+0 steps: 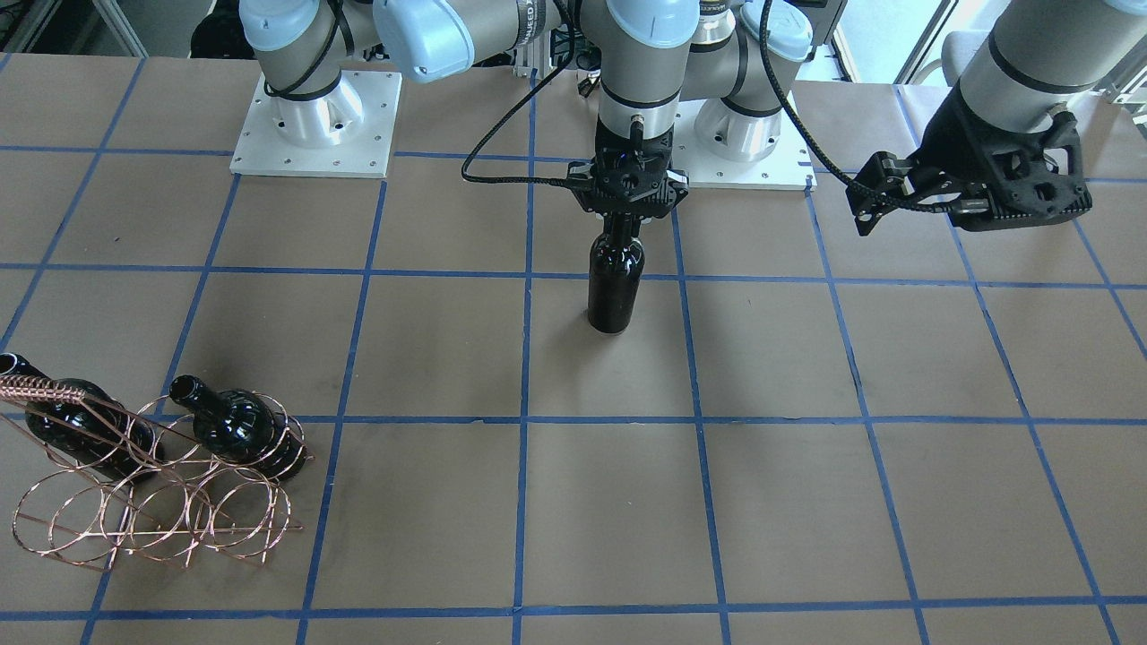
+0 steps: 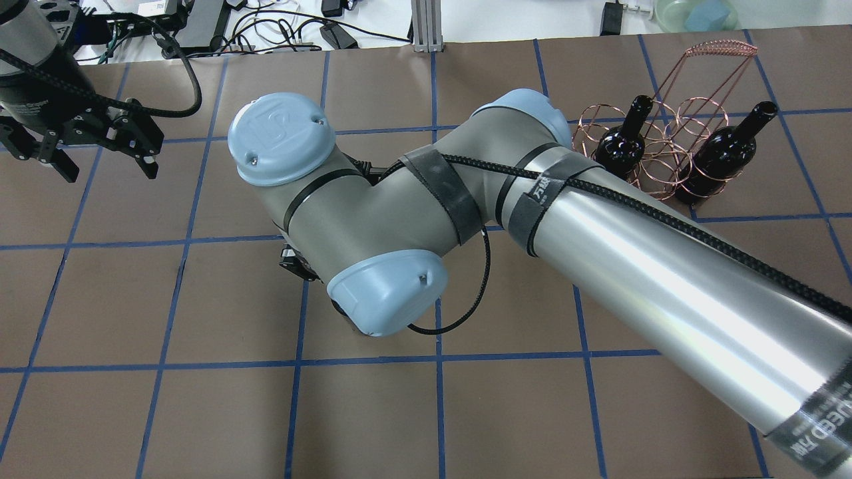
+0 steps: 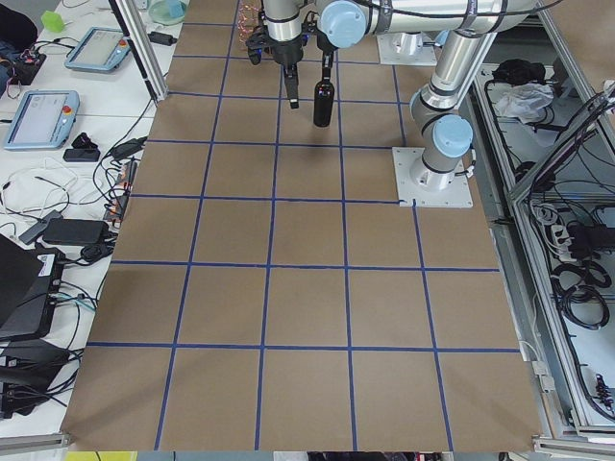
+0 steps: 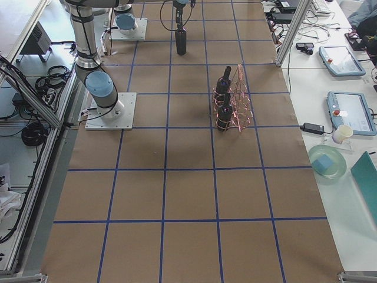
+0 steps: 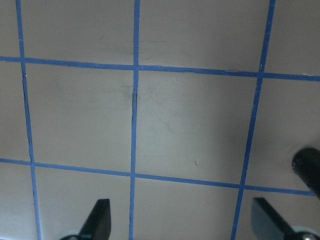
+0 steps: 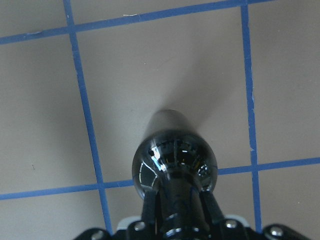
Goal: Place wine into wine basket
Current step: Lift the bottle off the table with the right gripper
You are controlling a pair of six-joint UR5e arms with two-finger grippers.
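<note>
My right gripper [image 1: 618, 219] is shut on the neck of a near-black wine bottle [image 1: 615, 282], which hangs upright at or just above the table's middle. The right wrist view shows its fingers [image 6: 150, 210] clamping the neck above the bottle's shoulder [image 6: 175, 160]. In the overhead view my own arm hides this bottle. The copper wire wine basket [image 1: 152, 511] stands at the table's far side and holds two more bottles [image 1: 237, 430] [image 1: 72, 421]; it also shows in the overhead view [image 2: 665, 126]. My left gripper [image 2: 106, 166] is open and empty, off to the side.
The arms' white base plates [image 1: 314, 125] sit at the robot's edge of the table. Blue tape lines grid the brown table cover [image 1: 789, 502]. A dark rounded object [image 5: 307, 167] shows at the left wrist view's right edge. Desks with tablets and a green bowl [image 4: 327, 162] lie beyond the table.
</note>
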